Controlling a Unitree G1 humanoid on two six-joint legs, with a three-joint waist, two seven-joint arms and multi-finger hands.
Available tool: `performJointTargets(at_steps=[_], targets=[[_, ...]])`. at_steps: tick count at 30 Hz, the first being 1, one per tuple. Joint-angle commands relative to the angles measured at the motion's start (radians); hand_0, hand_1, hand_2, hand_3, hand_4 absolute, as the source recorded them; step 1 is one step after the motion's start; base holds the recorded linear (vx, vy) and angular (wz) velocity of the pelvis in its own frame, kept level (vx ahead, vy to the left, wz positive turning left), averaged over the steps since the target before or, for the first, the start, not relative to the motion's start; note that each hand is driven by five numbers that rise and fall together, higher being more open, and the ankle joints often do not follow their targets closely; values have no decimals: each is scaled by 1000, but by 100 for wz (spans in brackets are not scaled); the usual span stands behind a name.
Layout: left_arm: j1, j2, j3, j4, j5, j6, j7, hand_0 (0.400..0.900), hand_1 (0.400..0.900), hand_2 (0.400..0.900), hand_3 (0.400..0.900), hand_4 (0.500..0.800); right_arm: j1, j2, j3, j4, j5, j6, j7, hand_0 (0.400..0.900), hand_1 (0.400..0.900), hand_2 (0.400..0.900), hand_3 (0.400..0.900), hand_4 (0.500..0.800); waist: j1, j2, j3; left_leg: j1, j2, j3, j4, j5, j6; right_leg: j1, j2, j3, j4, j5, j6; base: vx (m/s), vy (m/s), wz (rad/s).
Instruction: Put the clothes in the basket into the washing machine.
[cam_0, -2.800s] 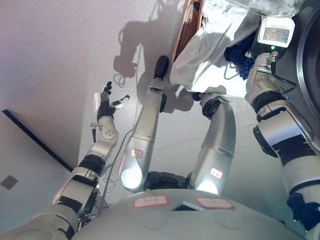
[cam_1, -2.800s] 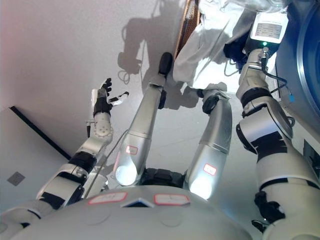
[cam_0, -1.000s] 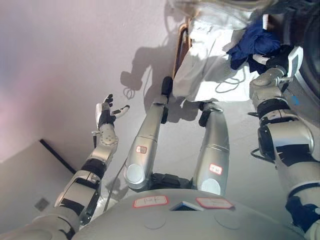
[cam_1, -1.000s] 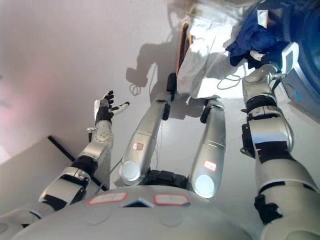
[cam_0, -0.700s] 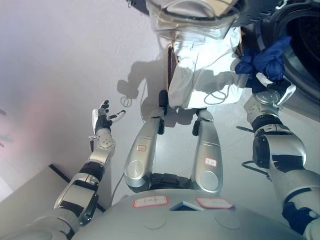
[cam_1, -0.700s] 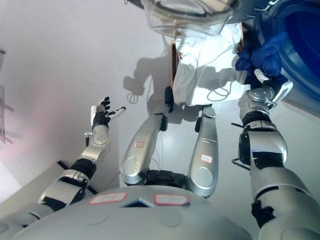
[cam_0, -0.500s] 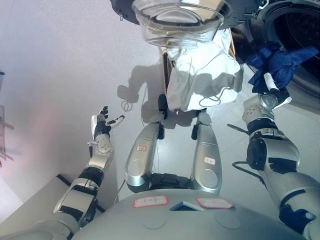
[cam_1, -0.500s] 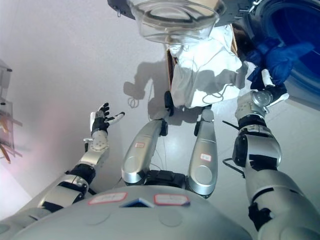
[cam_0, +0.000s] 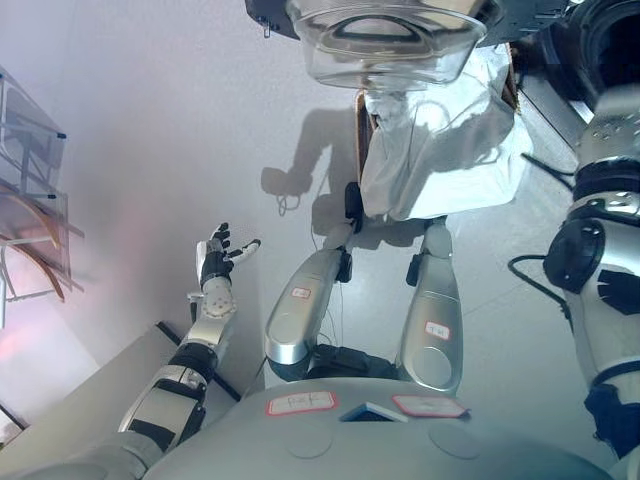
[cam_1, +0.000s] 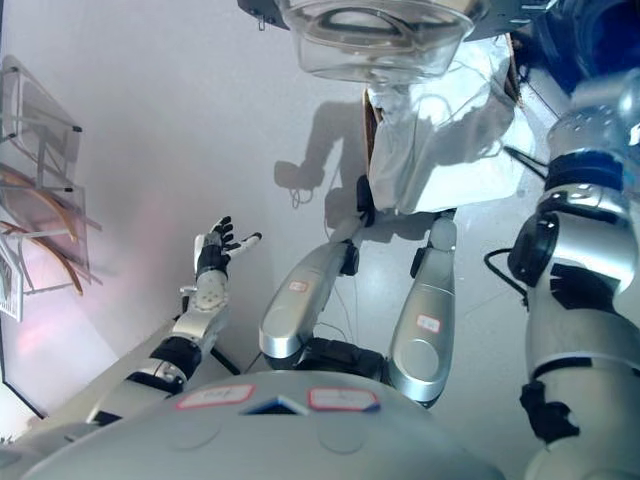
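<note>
The washing machine's door stands open, its round glass bowl (cam_0: 395, 40) at the top centre. The dark drum mouth (cam_0: 605, 30) lies at the top right. My right arm (cam_0: 610, 150) reaches up into that mouth and its hand is hidden there. A dark blue patch (cam_1: 562, 40), likely the blue garment, shows at the mouth in the right eye view. The basket (cam_0: 362, 135) stands below the door, covered by white cloth (cam_0: 440, 150) with a thin cord on it. My left hand (cam_0: 218, 262) hangs open and empty at the lower left, far from the basket.
A clear wire-framed rack (cam_0: 30, 190) stands against the left edge. A grey raised slab (cam_0: 90, 400) with a dark edge fills the lower-left corner. Pale floor stretches between the rack and the basket.
The camera has tilted, so the whole scene has shifted. My right arm has carried the blue garment up from over the basket into the drum mouth. The left hand stays idle.
</note>
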Motion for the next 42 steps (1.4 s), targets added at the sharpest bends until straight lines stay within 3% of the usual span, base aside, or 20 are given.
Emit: performJointTargets(at_steps=[1,2,3,9,23,29,34,42], targets=[[45,29,-16,16,-20,-16,34,900,900,900,900,800,-33,-160,106,-65,-99,-86,-38,400,400,400,400,500,9,32,-103,-29,-8,-75,-70,70,-76,-1,43,-57,147,-146,12,49,-53,12],[45,31,-16,-1,-21,-19,36,900,900,900,900,800,-50,-177,122,-60,-106,-80,-40,520,520,520,520,572,8,32,-106,-30,-7,-79,-72,70,-77,-5,44,-60,151,-148,11,43,-52,13],[50,31,-16,-3,-19,-18,37,900,900,900,900,800,-55,-184,124,-54,-113,-69,-42,900,900,900,900,800,8,31,-107,-28,-7,-82,-74,70,-79,-4,46,-62,153,-151,10,42,-38,8],[44,25,-15,-1,-26,-17,42,900,900,900,900,800,-65,-194,135,-34,-90,-59,-9,900,900,900,900,800,4,28,-113,-27,-8,-90,-74,69,-81,-8,50,-64,162,-156,6,22,-12,-1],[44,10,-14,36,-46,-10,32,900,900,900,900,800,-27,-118,151,65,-62,-21,63,900,900,900,900,800,5,36,-108,-14,-6,-86,-68,64,-75,-2,53,-55,173,-161,1,-2,3,-2],[28,1,-13,76,-11,15,9,900,900,900,900,800,164,28,123,154,-75,61,157,900,900,900,900,800,-14,4,-89,4,0,-88,-58,59,-67,24,61,-62,173,-160,-4,-12,-28,-3],[17,-14,4,105,12,35,-3,900,900,900,900,800,368,173,112,151,-125,86,186,900,900,900,900,800,-39,-32,-77,20,3,-93,-44,52,-61,61,63,-72,163,-155,-6,-25,-40,4],[20,-1,89,171,43,66,-25,900,900,900,900,800,677,338,161,164,-262,164,274,900,900,900,900,800,-79,-132,-97,106,14,-101,-36,30,-58,182,69,-90,106,-132,-2,5,-28,2]])
